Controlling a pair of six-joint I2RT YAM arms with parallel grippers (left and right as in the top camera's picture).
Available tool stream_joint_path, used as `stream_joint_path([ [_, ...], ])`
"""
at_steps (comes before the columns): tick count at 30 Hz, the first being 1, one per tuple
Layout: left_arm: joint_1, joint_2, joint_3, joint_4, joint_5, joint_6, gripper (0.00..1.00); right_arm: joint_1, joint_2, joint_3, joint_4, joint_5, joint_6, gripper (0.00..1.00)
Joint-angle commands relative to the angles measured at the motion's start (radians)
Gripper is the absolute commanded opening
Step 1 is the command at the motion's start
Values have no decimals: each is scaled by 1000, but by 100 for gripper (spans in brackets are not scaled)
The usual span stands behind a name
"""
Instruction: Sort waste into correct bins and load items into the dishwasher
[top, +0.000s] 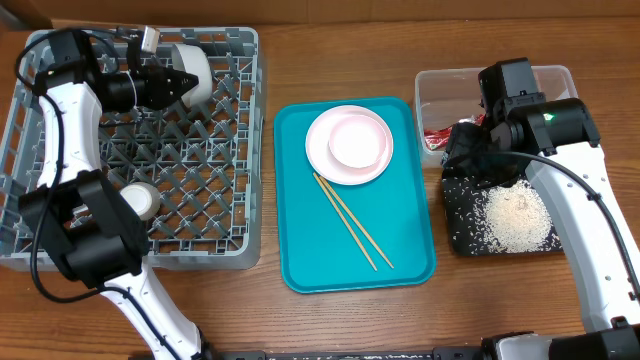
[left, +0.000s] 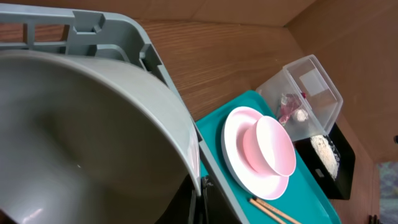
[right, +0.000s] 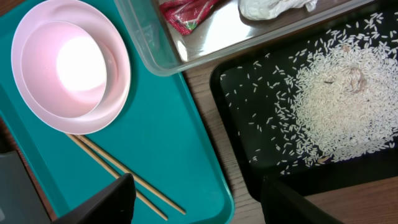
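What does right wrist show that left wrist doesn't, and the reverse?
Right wrist only: the right gripper, open, spanning the teal tray and the black tray.
Left wrist only: the white bowl filling the frame, against the dish rack rim.
Both: plate with the small bowl on it, chopsticks, teal tray, clear tub holding the red wrapper, and rice in the black tray.

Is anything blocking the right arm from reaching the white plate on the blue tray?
Nothing visible does. The right gripper hangs, jaws open, beside the teal tray. The plate, with the small bowl on it, lies uncovered, with the chopsticks beside it.
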Motion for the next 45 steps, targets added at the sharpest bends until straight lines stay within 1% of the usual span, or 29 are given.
stream_joint_path([
  [1, 6, 35, 21, 18, 40, 22, 4, -1, -5, 12, 3, 0, -2, 66],
  [7, 26, 42, 21, 12, 17, 22, 4, -1, -5, 12, 5, 0, -2, 66],
  [11, 43, 42, 21, -27, 5, 23, 4, -1, -5, 12, 8, 0, -2, 66],
  [19, 61, 42, 21, -137, -170, 23, 4, -1, -5, 12, 11, 0, -2, 67],
  [24, 61, 42, 21, -180, -276, 22, 4, -1, -5, 12, 10, 0, -2, 67],
  [28, 62, 41, 21, -214, -370, 21, 11, -1, -5, 12, 10, 0, -2, 67],
  [29, 65, 41, 21, -227, -388, 21, 16, -1, -5, 12, 10, 0, -2, 67],
  [31, 71, 41, 21, -250, -418, 14, 21, -1, -5, 12, 10, 0, -2, 67],
  [33, 79, 40, 22, -265, -436, 11, 30, -1, -5, 12, 11, 0, -2, 67],
  [40, 111, 22, 24, -271, -454, -81, 39, -1, -5, 12, 10, 0, -2, 67],
  [45, 129, -39, 24, -278, -455, -91, 48, -1, -5, 12, 10, 0, -2, 68],
])
